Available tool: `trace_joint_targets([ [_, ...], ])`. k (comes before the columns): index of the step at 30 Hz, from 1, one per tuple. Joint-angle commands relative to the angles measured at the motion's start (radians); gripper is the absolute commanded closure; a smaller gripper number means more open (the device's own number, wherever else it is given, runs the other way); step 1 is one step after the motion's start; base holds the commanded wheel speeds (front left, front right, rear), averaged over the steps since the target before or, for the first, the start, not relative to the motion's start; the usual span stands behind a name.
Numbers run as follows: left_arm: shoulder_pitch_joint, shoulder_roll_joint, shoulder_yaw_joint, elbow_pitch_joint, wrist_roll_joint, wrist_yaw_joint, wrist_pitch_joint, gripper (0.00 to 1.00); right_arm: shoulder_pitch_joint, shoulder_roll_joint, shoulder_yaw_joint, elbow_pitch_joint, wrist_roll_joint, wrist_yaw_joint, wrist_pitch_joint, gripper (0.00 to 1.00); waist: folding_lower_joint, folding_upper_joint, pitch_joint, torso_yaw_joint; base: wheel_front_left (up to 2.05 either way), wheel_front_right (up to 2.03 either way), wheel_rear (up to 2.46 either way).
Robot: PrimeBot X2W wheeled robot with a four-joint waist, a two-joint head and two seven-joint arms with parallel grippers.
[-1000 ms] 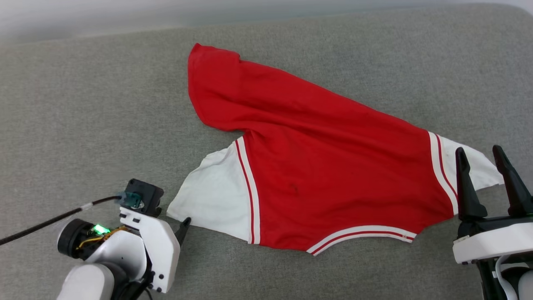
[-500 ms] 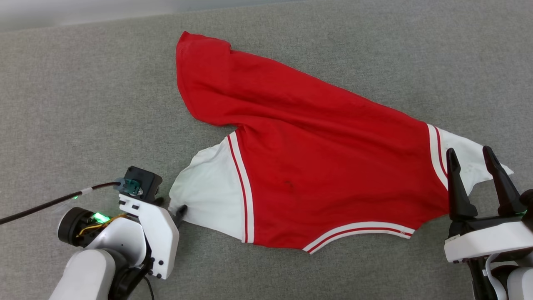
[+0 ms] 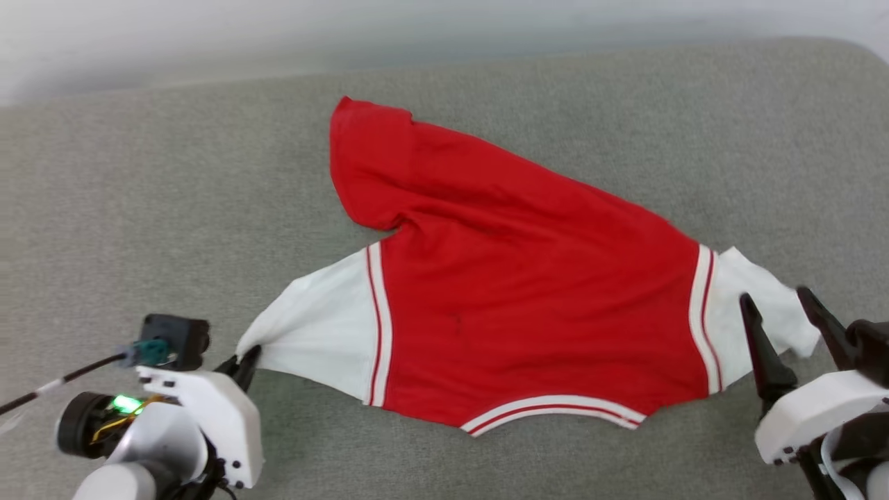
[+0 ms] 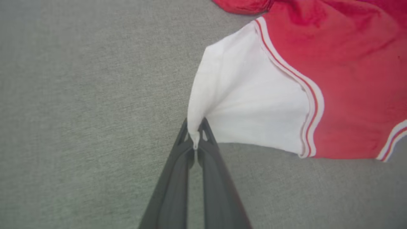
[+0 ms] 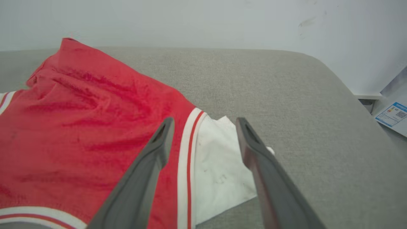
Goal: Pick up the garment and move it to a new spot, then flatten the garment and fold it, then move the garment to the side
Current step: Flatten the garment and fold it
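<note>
The garment (image 3: 528, 292), a red jersey with white sleeves and striped trim, lies spread on the grey cushion (image 3: 139, 208). My left gripper (image 3: 246, 357) at the lower left is shut on the tip of the left white sleeve (image 4: 248, 105), which is pulled taut into a point between the fingers (image 4: 194, 140). My right gripper (image 3: 778, 312) at the lower right stands open over the right white sleeve (image 5: 222, 171), one finger (image 5: 152, 159) just right of the red-and-white trim, the other (image 5: 254, 156) over the sleeve's outer edge. No lettering shows on the upward side.
The grey cushion's back edge meets a pale wall (image 3: 278, 35). In the right wrist view the cushion's rounded right corner (image 5: 334, 82) drops to a floor with a printed paper (image 5: 392, 116). A black cable (image 3: 42, 399) trails from my left wrist.
My left gripper closed on the left sleeve tip and drew it out leftward into a taut point. The head camera shifted. The right gripper stays open by the right sleeve.
</note>
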Motion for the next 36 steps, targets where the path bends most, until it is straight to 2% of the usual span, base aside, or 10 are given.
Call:
trace_joint_targets([
  [1,0.037,0.011,0.028,-0.041,-0.011,0.016,-0.017,1.00,0.029,-0.022,-0.004,-0.011,0.001,-0.001,0.077,0.00,0.0000,0.0000,-0.035,0.025,0.00,0.00,0.00],
  [4,0.082,0.019,0.064,-0.113,-0.028,0.032,-0.030,1.00,0.056,-0.038,-0.054,-0.033,-0.028,-0.001,0.199,0.00,0.0000,0.0000,-0.053,0.043,0.00,0.00,0.00],
  [7,0.121,0.024,0.091,-0.185,-0.047,0.039,-0.042,1.00,0.087,-0.020,-0.098,-0.053,-0.040,-0.001,0.350,0.00,0.0000,0.0000,-0.061,0.060,0.00,0.00,0.00],
  [10,0.157,0.030,0.109,-0.253,-0.067,0.033,-0.048,1.00,0.098,-0.025,-0.112,-0.087,-0.033,-0.001,0.480,0.00,0.0000,0.0000,-0.061,0.073,0.00,0.00,0.00],
  [11,0.157,0.030,0.109,-0.253,-0.067,0.033,-0.048,1.00,0.098,-0.025,-0.112,-0.087,-0.033,-0.001,0.480,0.00,0.0000,0.0000,-0.061,0.073,0.00,0.00,0.00],
  [13,0.183,0.038,0.105,-0.308,-0.081,0.019,-0.045,1.00,0.103,-0.027,-0.119,-0.091,-0.020,-0.001,0.553,0.00,0.0000,0.0000,-0.052,0.091,0.00,0.00,0.00],
  [19,0.183,0.044,0.090,-0.358,-0.083,0.007,-0.043,1.00,0.074,-0.025,-0.143,-0.057,-0.021,-0.001,0.585,0.00,0.0000,0.0000,-0.029,0.121,0.00,0.00,0.00],
  [25,0.156,0.045,0.073,-0.372,-0.080,-0.003,-0.052,1.00,0.031,-0.031,-0.151,0.020,-0.041,-0.001,0.583,0.00,0.0000,0.0000,0.004,0.148,0.00,0.00,0.00],
  [35,0.119,0.051,0.053,-0.353,-0.088,-0.019,-0.054,1.00,0.016,-0.004,-0.138,0.176,-0.050,-0.001,0.591,0.00,0.0000,0.0000,0.039,0.171,0.00,0.00,0.00],
  [36,0.118,0.051,0.052,-0.349,-0.089,-0.020,-0.055,1.00,0.023,-0.003,-0.129,0.188,-0.046,-0.001,0.598,0.58,0.0000,0.0000,0.037,0.171,0.00,0.00,0.00],
])
